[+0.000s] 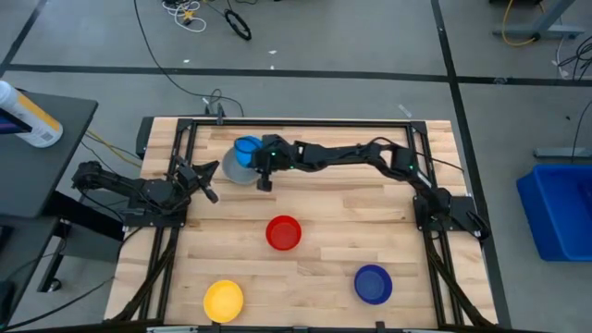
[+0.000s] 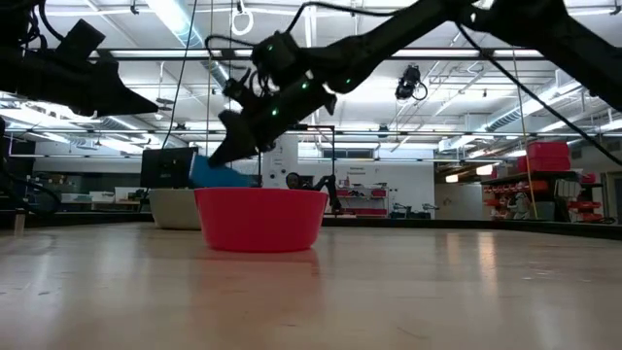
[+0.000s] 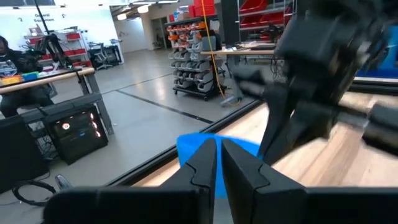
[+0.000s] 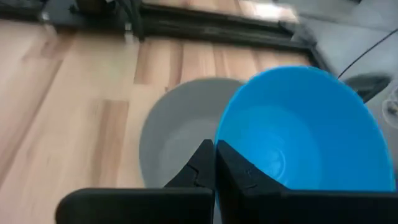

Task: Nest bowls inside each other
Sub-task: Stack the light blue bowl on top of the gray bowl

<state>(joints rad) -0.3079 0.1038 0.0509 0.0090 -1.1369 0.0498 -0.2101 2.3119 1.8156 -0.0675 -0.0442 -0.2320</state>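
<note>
A light blue bowl [image 4: 298, 137] hangs tilted over a grey bowl [image 4: 177, 134], which rests on its base at the table's far left. My right gripper [image 4: 214, 155] is shut on the light blue bowl; the high view shows both [image 1: 247, 150] above the grey bowl [image 1: 231, 174]. My left gripper [image 1: 208, 180] waits shut near the left edge, level, pointing at the blue bowl [image 3: 202, 146]. Red [image 1: 284, 232], yellow [image 1: 223, 300] and dark blue [image 1: 373, 283] bowls stand apart on the table. My right gripper pinches the light blue bowl's rim [image 4: 222, 134] between its two fingers, one on the inside of the wall and one on the outside. The fingers slant down from the table's right. The bowl is lifted clear and tilted, its hollow facing back toward the wrist, over the grey bowl.
The black frame rail [image 1: 305, 122] runs along the far edge close behind the two bowls. In the low view the red bowl [image 2: 260, 219] stands in front of the grey bowl [image 2: 175, 207]. Bare wood [image 1: 351, 208] lies between the right arm and the nearer bowls.
</note>
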